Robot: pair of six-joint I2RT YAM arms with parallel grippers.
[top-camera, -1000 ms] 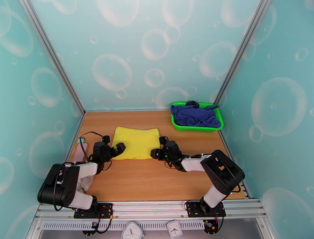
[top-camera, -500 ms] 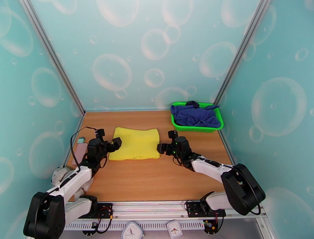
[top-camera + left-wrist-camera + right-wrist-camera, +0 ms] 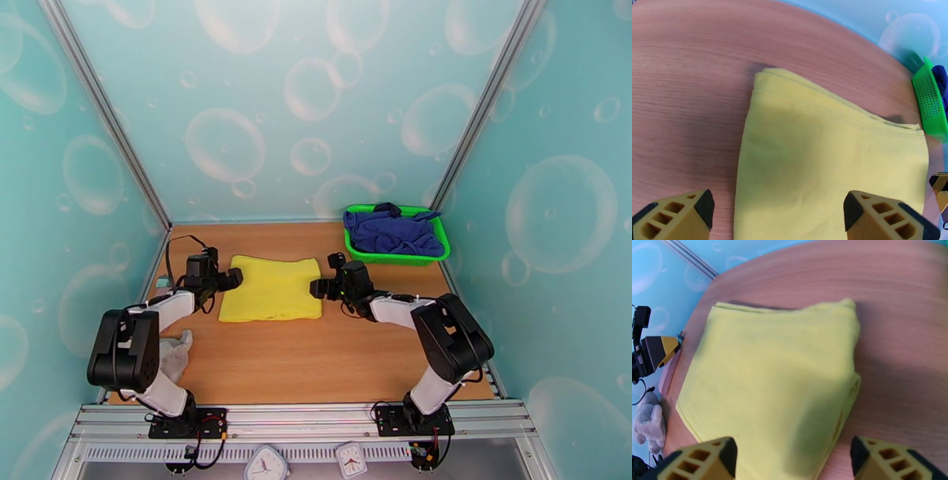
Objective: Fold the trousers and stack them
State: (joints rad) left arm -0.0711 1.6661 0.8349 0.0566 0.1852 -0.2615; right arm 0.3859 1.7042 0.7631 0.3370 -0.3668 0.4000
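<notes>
The trousers (image 3: 271,287) lie folded in a flat rectangle on the worktop (image 3: 316,355), left of the basket (image 3: 393,258). The left end effector (image 3: 231,278) and right end effector (image 3: 315,287) flank their side edges, both spread wide, gripping nothing.

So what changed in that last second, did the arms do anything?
The left gripper and right gripper moved from the near corners of the trousers further up their sides, toward the back wall. Both are open now, holding nothing. The folded trousers, the basket and the blue garment in it stayed put.
</notes>
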